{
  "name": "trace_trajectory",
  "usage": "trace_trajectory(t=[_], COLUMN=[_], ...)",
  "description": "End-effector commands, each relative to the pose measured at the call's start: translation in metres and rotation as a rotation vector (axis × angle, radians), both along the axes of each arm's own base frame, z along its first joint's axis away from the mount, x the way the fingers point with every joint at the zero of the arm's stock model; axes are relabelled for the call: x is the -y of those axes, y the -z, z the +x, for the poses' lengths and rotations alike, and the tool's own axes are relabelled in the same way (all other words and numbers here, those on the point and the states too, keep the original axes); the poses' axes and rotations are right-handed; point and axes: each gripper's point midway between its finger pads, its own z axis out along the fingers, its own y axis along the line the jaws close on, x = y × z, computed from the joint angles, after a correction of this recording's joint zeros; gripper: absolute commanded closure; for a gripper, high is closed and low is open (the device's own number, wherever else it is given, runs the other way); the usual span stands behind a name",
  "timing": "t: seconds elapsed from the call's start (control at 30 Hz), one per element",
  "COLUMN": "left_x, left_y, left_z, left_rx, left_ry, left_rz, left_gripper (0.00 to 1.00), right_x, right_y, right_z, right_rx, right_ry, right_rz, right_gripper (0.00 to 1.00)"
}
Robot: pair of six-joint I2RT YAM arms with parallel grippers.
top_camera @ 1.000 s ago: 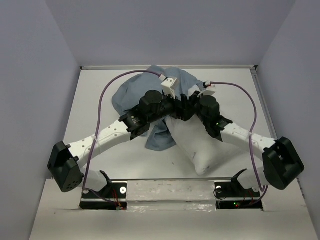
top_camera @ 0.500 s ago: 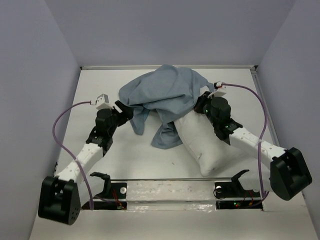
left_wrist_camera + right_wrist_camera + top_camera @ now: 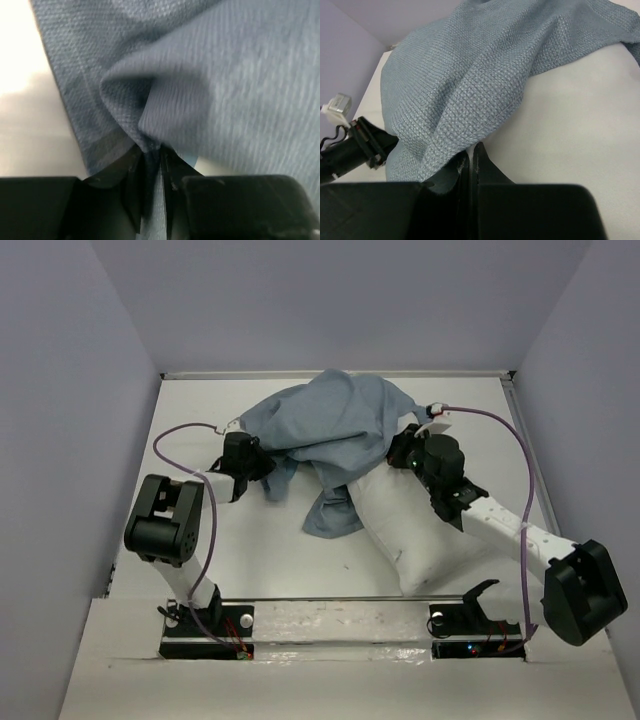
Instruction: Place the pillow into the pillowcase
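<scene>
The white pillow [image 3: 425, 530] lies slantwise right of centre, its near end pointing at the arm bases. The blue-grey pillowcase [image 3: 330, 425] is draped in a heap over its far end, with one flap hanging down toward the middle. At the cloth's left edge my left gripper [image 3: 257, 462] is shut on a pinched fold of the pillowcase [image 3: 225, 75]; the fold runs between the jaws [image 3: 154, 152]. On the right side, my right gripper [image 3: 398, 452] is shut on the pillow's far end.
The table [image 3: 250, 540] is boxed in by pale walls at the back and on both sides. My left arm's elbow [image 3: 160, 520] is folded up high at the left. A metal rail [image 3: 340, 615] runs along the near edge between the bases. Purple cables loop over both arms.
My left arm pulled out from the centre to the left, opened, then folded back and shut on the pillowcase's left edge. The pillowcase stayed about as widely spread. The right gripper barely moved.
</scene>
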Motion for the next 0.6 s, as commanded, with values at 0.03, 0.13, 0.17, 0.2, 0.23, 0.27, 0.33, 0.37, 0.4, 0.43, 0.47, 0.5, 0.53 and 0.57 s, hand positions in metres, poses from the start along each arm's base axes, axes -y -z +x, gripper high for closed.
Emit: trace_trajectory(t=[0.03, 0.13, 0.17, 0.2, 0.23, 0.27, 0.33, 0.37, 0.4, 0.43, 0.47, 0.5, 0.53, 0.57], left_x=[-0.005, -0.038, -0.056, -0.063, -0.074, -0.095, -0.108, -0.113, -0.113, -0.108, -0.101, -0.091, -0.078, -0.064], left_y=[-0.024, -0.056, -0.058, -0.093, -0.109, -0.115, -0.179, -0.186, -0.227, -0.221, -0.251, -0.256, -0.260, -0.277], left_z=[0.058, 0.090, 0.093, 0.114, 0.124, 0.129, 0.154, 0.160, 0.173, 0.179, 0.185, 0.186, 0.184, 0.176], left_rx=[0.090, 0.141, 0.112, 0.179, 0.199, 0.179, 0.291, 0.292, 0.361, 0.324, 0.366, 0.369, 0.374, 0.410], left_ry=[-0.062, -0.171, -0.224, -0.244, -0.275, -0.327, -0.359, -0.362, -0.368, -0.319, -0.298, -0.259, -0.217, -0.177], left_rz=[0.023, 0.150, 0.221, 0.245, 0.267, 0.322, 0.388, 0.416, 0.407, 0.425, 0.399, 0.374, 0.341, 0.311], left_gripper=[1.00, 1.00, 1.00, 1.00, 1.00, 1.00, 0.87, 0.32, 0.05, 0.01, 0.01, 0.01, 0.01, 0.01], right_x=[-0.005, 0.001, 0.003, 0.003, 0.001, 0.000, -0.003, -0.003, -0.008, -0.008, -0.012, -0.014, -0.018, -0.019], right_y=[-0.037, -0.036, -0.040, -0.040, -0.036, -0.036, -0.031, -0.029, -0.026, -0.023, -0.021, -0.019, -0.014, -0.014], right_z=[-0.014, -0.022, -0.025, -0.027, -0.031, -0.033, -0.039, -0.039, -0.042, -0.043, -0.046, -0.046, -0.047, -0.046], right_rx=[0.088, 0.086, 0.093, 0.091, 0.077, 0.073, 0.059, 0.054, 0.043, 0.030, 0.026, 0.019, 0.006, 0.003], right_ry=[-0.057, -0.052, -0.055, -0.061, -0.078, -0.087, -0.115, -0.115, -0.148, -0.153, -0.166, -0.176, -0.187, -0.185], right_rz=[0.077, 0.064, 0.069, 0.071, 0.072, 0.075, 0.079, 0.079, 0.077, 0.073, 0.071, 0.066, 0.054, 0.053], right_gripper=[1.00, 1.00, 1.00, 1.00, 1.00, 1.00, 1.00, 1.00, 1.00, 1.00, 1.00, 1.00, 1.00, 1.00])
